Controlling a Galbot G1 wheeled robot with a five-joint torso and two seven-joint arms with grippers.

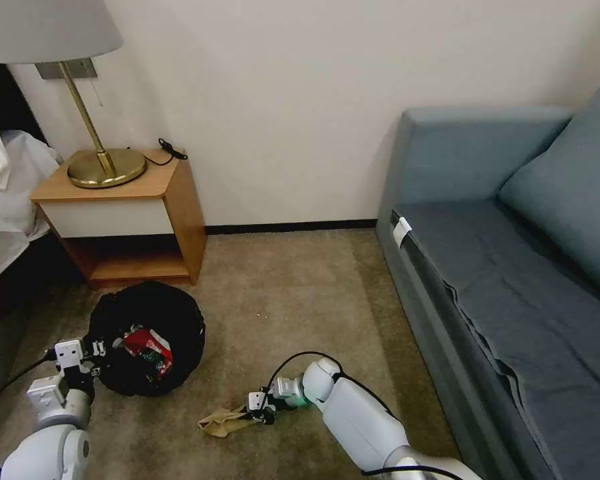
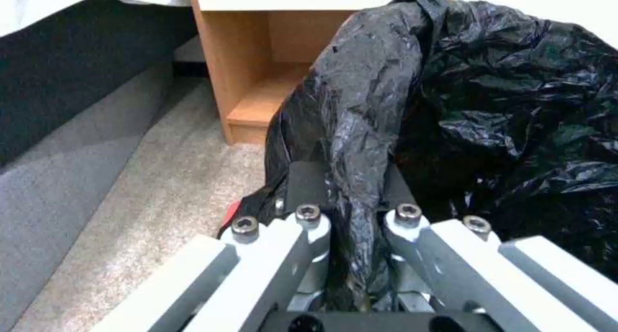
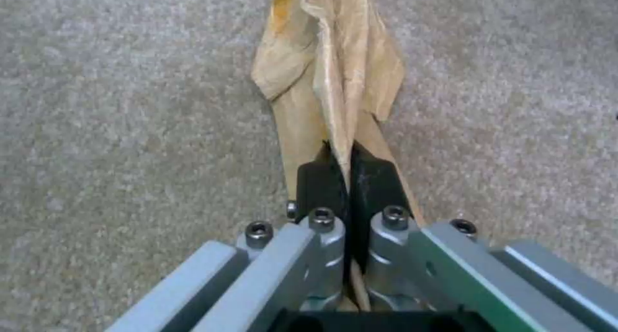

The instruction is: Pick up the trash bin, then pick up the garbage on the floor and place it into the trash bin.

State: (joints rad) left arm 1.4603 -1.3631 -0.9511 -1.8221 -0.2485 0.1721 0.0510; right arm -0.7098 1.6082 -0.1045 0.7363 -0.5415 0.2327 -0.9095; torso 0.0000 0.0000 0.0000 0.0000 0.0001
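While the left gripper [image 1: 99,352] pinches the near rim of the trash bin [image 1: 147,337], its 2 fingers [image 2: 309,187] are drawn in tight on a fold of the black bag [image 2: 360,129] that lines the rim, the plastic bunched up between them. The bin sits on the carpet [image 1: 280,293] just beyond that gripper, and a red snack packet [image 1: 150,350] lies inside it, a little past the fingertips. Farther out from the same gripper, behind the bin, stands a wooden nightstand [image 1: 173,200] with a brass lamp [image 1: 103,160] on top; the edge of a bed [image 2: 71,66] runs along one side of it. The right gripper [image 1: 263,413] is low at the carpet, well apart from the bin, with its 2 black pads [image 3: 322,182] closed almost fully on the near end of a crumpled tan paper bag [image 3: 328,66]. In the head view the rest of the paper bag [image 1: 221,422] stretches away from the fingertips across the floor, toward the robot's left, and is touching the carpet at its far end. A blue-grey sofa [image 1: 513,267] stands off on the robot's right side, well clear of both grippers.
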